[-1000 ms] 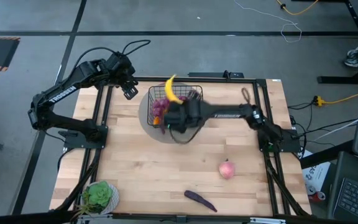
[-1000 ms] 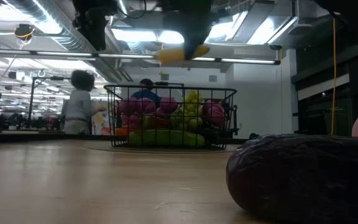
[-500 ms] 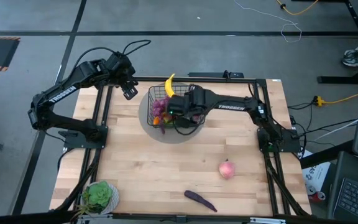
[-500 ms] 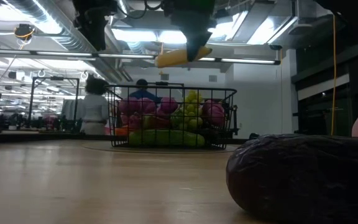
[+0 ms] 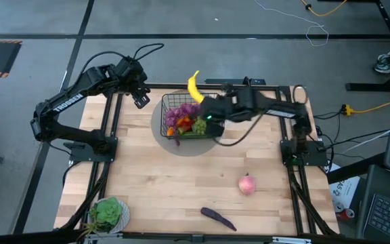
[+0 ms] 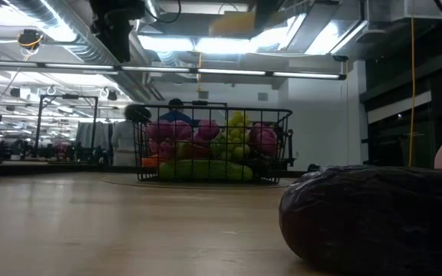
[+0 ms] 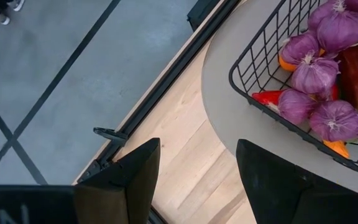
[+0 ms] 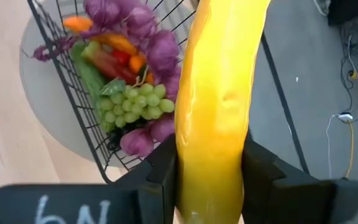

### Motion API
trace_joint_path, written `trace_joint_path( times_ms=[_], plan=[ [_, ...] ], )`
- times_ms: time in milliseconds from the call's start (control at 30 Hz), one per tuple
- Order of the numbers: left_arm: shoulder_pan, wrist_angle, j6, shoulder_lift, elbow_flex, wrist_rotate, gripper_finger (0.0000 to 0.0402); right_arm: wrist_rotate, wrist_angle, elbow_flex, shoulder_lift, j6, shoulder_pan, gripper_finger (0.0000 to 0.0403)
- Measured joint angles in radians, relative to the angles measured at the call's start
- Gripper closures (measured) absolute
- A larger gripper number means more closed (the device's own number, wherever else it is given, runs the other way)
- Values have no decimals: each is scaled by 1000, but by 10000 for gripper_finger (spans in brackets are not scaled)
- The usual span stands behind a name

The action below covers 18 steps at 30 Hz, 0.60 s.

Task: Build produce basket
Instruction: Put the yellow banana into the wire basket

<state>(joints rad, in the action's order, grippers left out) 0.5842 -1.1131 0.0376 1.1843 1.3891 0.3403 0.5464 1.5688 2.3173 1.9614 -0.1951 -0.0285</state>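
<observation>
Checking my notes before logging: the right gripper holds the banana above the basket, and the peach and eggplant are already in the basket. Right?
Not quite. The high view shows the peach and eggplant lying on the table, outside the basket. The right gripper does hold the banana above it.

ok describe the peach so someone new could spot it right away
Start at the wooden table seen from above, then go to its right front area, well away from the wire basket. The peach lies alone there, round and pink, unlike the long dark purple eggplant nearer the front edge.
</observation>
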Motion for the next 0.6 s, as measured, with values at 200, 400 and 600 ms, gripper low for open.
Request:
trace_joint_path(
  times_ms=[200,400,600],
  plan=[
    [0,1,0,0,0,18,194,-19,-4,-10,-26,-2,-29,292],
    [0,0,0,0,0,17,194,-16,-136,-295,-118,-9,-40,292],
    [0,0,0,0,0,18,194,-72,-606,-680,-352,100,-11,292]
  ],
)
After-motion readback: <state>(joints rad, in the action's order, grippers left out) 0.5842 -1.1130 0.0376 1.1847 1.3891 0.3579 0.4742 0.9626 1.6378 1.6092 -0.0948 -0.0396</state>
